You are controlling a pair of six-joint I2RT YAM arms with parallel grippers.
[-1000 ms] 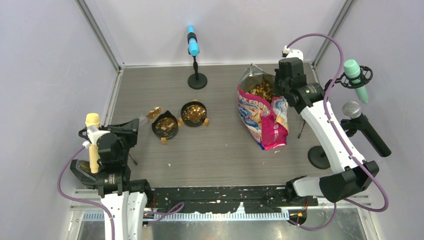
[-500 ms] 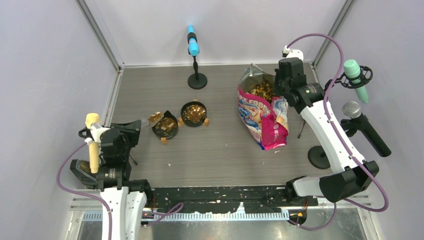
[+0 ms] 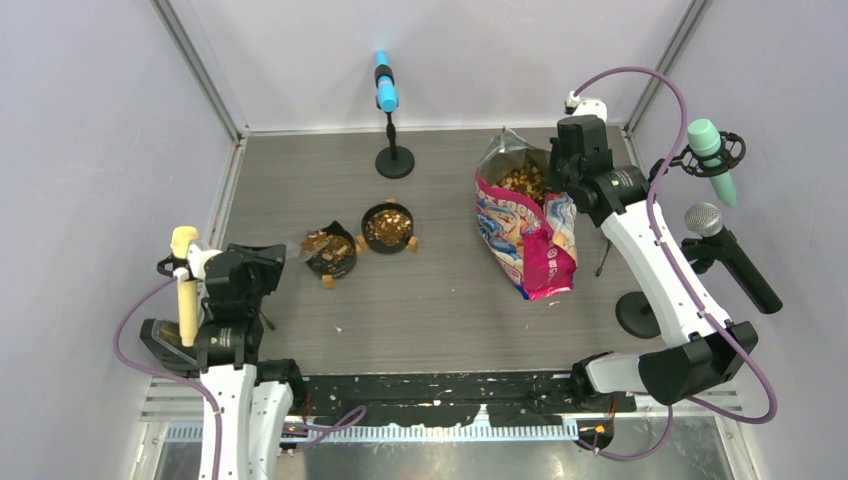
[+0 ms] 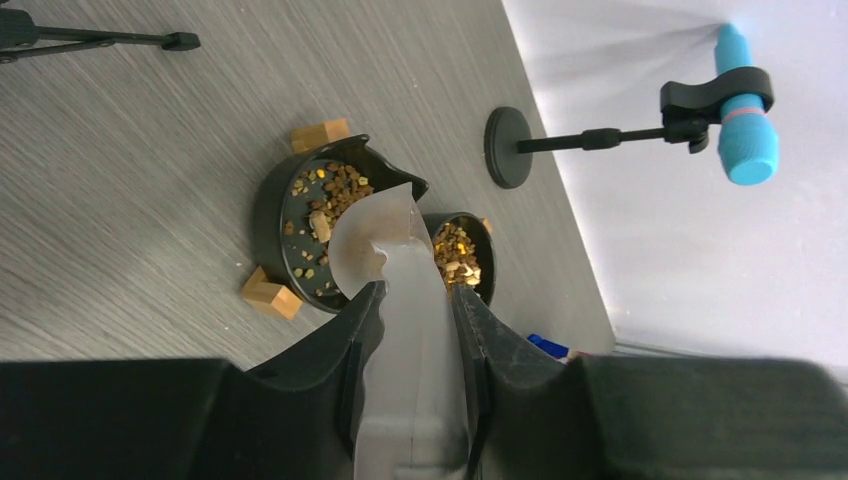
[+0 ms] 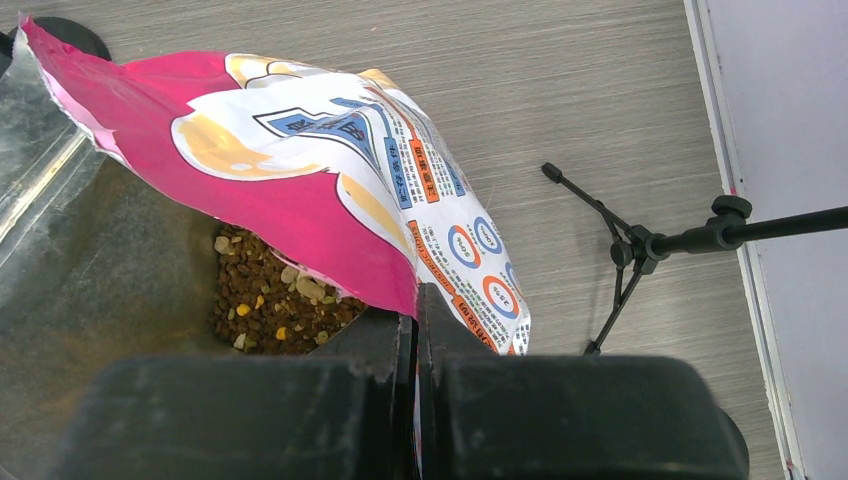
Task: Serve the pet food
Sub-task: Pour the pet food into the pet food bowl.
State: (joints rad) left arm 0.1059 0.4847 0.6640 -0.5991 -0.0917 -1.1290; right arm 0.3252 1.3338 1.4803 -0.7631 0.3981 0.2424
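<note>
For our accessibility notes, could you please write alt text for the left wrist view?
The left fingers grip a translucent scoop whose tip hangs over a black bowl of pet food. A second black bowl, also holding kibble, sits beyond it on the grey table, near a blue microphone on a stand.

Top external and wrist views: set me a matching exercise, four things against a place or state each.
1 blue microphone
2 left end effector
3 left black bowl
4 right end effector

A shut on the translucent scoop
B near the table's far edge
C pinching the pet food bag's rim
D holding kibble, below the scoop's tip

Pairs: 1-B, 2-A, 3-D, 4-C
</note>
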